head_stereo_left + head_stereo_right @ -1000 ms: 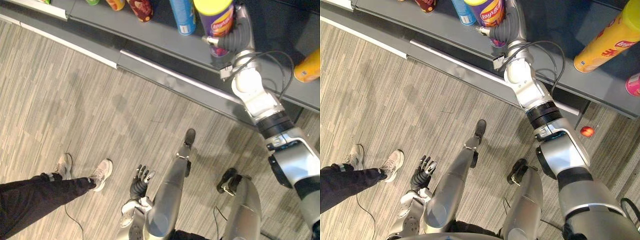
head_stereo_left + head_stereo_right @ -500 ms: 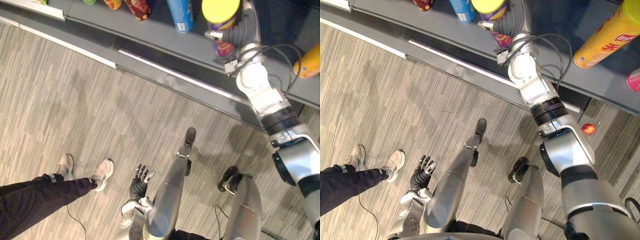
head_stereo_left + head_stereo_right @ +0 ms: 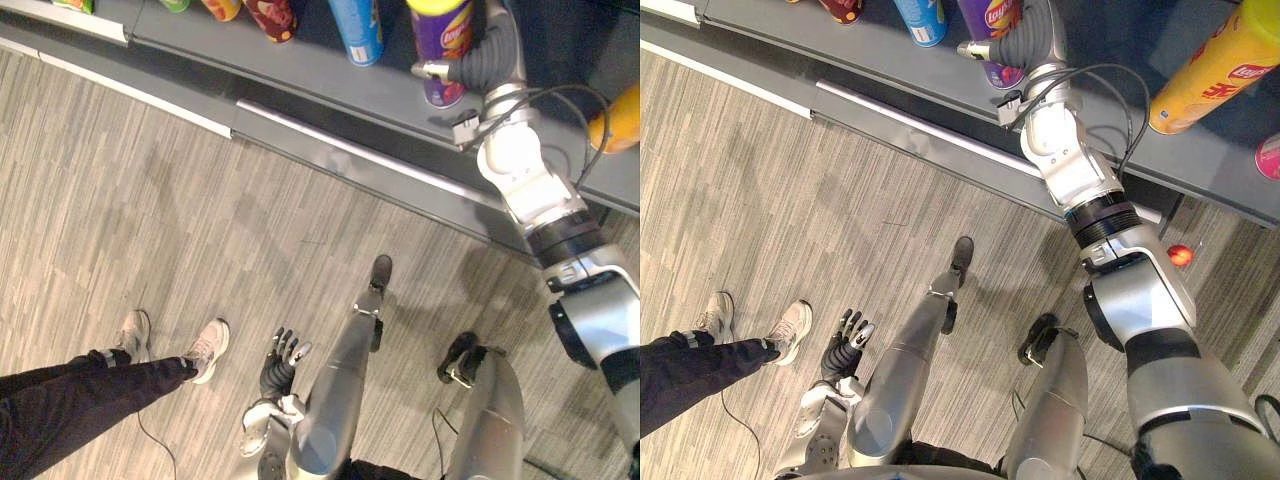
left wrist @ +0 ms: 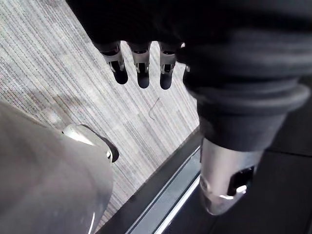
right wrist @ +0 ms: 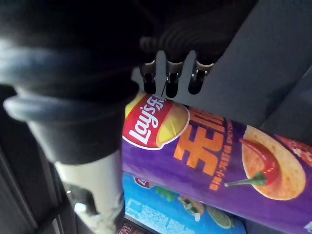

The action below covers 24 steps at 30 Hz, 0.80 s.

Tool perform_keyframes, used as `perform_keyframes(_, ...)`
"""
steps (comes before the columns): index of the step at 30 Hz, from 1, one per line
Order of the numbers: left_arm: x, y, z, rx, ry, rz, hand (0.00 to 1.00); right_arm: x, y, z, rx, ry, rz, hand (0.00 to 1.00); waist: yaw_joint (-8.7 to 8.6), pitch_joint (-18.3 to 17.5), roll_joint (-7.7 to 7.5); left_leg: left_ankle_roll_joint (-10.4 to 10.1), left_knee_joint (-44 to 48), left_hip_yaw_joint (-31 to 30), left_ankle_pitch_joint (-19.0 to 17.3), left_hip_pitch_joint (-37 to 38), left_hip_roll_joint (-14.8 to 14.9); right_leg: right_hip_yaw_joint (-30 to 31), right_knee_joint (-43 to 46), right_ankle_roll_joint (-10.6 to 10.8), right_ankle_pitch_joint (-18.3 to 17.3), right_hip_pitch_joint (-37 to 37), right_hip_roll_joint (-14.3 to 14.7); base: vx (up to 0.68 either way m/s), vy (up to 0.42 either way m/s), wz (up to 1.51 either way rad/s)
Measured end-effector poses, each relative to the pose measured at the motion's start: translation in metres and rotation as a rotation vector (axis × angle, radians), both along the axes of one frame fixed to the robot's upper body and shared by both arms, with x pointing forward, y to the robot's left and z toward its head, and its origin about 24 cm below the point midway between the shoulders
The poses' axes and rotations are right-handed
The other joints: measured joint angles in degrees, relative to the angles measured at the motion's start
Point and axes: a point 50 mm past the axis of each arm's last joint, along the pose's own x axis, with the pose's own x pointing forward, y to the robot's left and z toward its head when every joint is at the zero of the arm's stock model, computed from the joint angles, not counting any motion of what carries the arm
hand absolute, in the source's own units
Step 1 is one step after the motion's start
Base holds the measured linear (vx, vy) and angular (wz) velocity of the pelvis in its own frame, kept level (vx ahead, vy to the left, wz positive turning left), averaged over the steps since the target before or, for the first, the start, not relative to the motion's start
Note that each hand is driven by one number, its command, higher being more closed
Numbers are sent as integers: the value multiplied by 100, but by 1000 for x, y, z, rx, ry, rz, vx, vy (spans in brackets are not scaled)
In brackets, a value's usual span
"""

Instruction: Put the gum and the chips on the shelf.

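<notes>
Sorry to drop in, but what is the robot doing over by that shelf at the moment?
The robot's right hand is open beside a purple chips can, which looks to be standing upright on the grey shelf, next to a blue can. The left hand hangs open low at the robot's side, holding nothing. A person's shoes show on the floor to the robot's left.

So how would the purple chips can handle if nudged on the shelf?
The purple chips can is tall and narrow, so a nudge would probably tip it; on its side it would likely roll. The glossy wrap may slip if the right hand grips it.
</notes>
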Motion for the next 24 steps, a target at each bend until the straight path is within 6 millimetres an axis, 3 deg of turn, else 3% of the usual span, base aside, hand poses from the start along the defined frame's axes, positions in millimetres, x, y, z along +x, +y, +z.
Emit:
perform_keyframes(19, -3, 0, -1, 4, 8, -7, 0, -1, 1, -3, 31, 2, 43, 0, -25, -3, 5, -33, -215, 170, 42, 470, 172, 103, -249, 11, 44, 344, 171, 45, -30, -7)
perform_keyframes(24, -4, -1, -2, 15, 13, -25, 0, -1, -1, -6, 49, 15, 57, 0, -115, -5, 6, -32, -376, 281, 59, 631, 197, 211, -333, 36, 90, 374, 202, 44, -22, -12)
